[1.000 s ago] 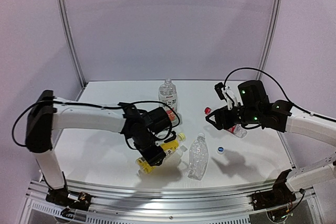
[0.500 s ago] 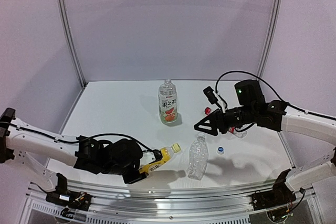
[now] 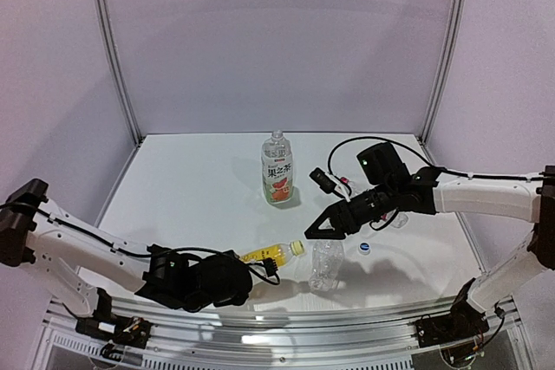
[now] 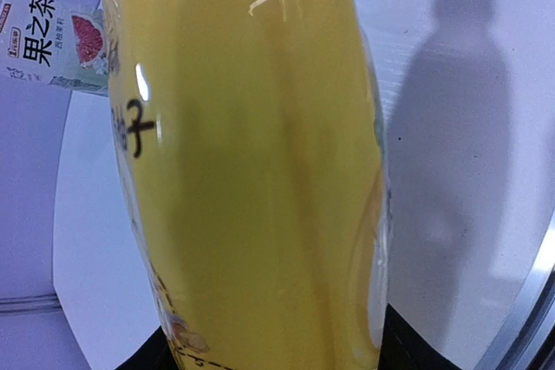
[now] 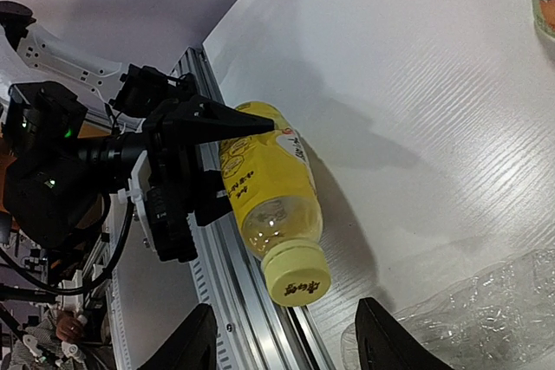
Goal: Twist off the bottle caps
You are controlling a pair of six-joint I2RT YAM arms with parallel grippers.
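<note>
My left gripper (image 3: 247,268) is shut on the yellow bottle (image 3: 264,256) and holds it tilted near the table's front edge. Its yellow cap (image 3: 297,247) points toward my right gripper (image 3: 314,230). In the left wrist view the yellow bottle (image 4: 251,171) fills the frame between the fingers (image 4: 143,354). In the right wrist view my right gripper (image 5: 290,344) is open, with the yellow cap (image 5: 297,276) just ahead of its fingers and untouched. The clear plain bottle (image 3: 325,264) lies beside it. The fruit-label bottle (image 3: 277,171) stands upright at the back. A loose blue-and-white cap (image 3: 364,248) lies on the table.
The red-label bottle (image 3: 397,217) lies mostly hidden behind my right arm, its red cap (image 3: 345,183) just showing. The aluminium front rail (image 5: 251,318) runs right under the yellow bottle. Frame posts stand at the back corners.
My right gripper has moved left and down to the yellow cap. My left arm has dropped low to the table's front edge, carrying the yellow bottle, which is now turned cap-first toward the right gripper.
</note>
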